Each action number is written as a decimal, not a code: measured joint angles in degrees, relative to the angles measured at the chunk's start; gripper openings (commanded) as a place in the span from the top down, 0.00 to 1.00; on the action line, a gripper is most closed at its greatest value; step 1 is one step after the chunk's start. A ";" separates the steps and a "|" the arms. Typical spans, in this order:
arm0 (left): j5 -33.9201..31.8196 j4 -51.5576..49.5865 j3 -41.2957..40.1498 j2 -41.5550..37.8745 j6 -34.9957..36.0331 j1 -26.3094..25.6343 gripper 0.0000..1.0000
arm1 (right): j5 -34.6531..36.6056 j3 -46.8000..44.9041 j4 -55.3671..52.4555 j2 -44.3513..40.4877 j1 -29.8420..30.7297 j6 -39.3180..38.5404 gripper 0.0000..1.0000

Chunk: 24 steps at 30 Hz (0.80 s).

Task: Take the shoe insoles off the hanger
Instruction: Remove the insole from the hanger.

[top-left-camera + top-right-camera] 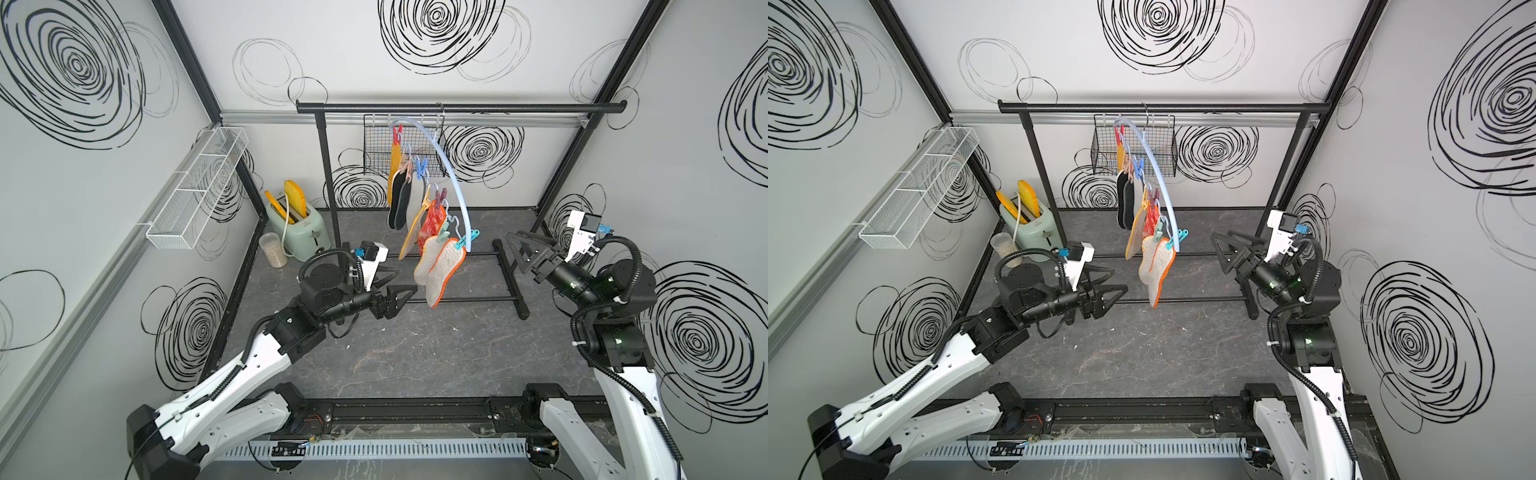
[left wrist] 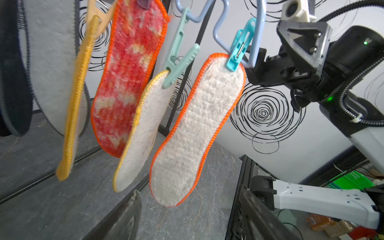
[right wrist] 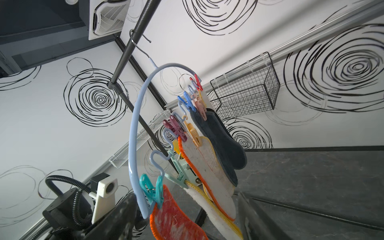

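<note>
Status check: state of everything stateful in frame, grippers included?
hanger: hooked on the black rail.
shoe insoles: pegged and hanging, none on the table.
left gripper: open, empty, beside the lowest insoles.
right gripper: open, empty, near the hanger's low end.
toaster: upright, two yellow pieces standing in its slots.

hanger (image 1: 450, 165): hooked over the black rail (image 1: 519, 109)
shoe insoles (image 1: 440, 270): pegged beneath it (bunched together)
left gripper (image 1: 405, 283): spread, held nearby
</note>
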 measured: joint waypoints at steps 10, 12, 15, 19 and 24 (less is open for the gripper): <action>-0.59 0.59 3.41 6.19 3.30 -1.29 0.21 | 2.12 1.46 0.50 5.40 9.64 2.71 0.29; -0.61 0.74 5.07 7.50 3.50 -1.29 0.22 | 3.32 2.67 0.42 6.36 11.91 2.51 0.28; -0.61 1.09 6.82 9.03 3.54 -1.29 0.22 | 4.90 3.96 0.37 6.80 14.03 1.86 0.28; -0.44 1.38 8.96 10.75 3.54 -1.29 0.22 | 6.86 5.35 0.24 6.71 15.08 1.01 0.27; -0.13 1.81 12.90 13.16 3.48 -1.07 0.22 | 7.91 5.95 0.24 6.86 16.17 0.98 0.27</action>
